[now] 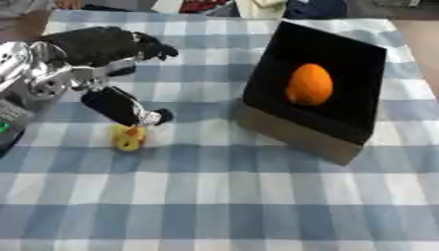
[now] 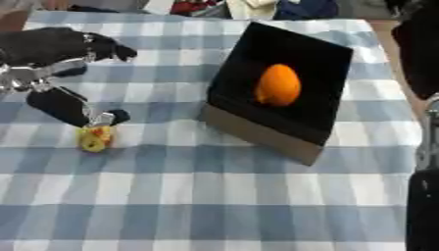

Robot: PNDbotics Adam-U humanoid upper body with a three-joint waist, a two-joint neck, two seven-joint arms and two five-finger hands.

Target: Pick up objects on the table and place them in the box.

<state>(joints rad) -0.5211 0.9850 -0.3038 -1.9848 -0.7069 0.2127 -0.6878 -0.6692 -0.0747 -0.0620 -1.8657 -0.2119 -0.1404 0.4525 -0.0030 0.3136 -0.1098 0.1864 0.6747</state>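
A small yellow object with a red spot (image 1: 129, 138) lies on the checked cloth at the left. My left hand (image 1: 103, 45) hovers above and behind it, fingers spread and relaxed. Its black thumb (image 1: 120, 105) slants down, the tip just over the yellow object, and I cannot tell whether they touch. The box (image 1: 296, 137), brown outside and black inside, stands tilted at the centre right with an orange (image 1: 309, 84) in it. At the right edge a dark part of my right arm or hand (image 2: 420, 54) shows, too cut off to read.
A blue and white checked cloth (image 1: 223, 196) covers the table, with wide free cloth in front. My grey left forearm with a green spot (image 1: 9, 122) shows at the left edge. Clothing and coloured items (image 1: 257, 6) line the far edge.
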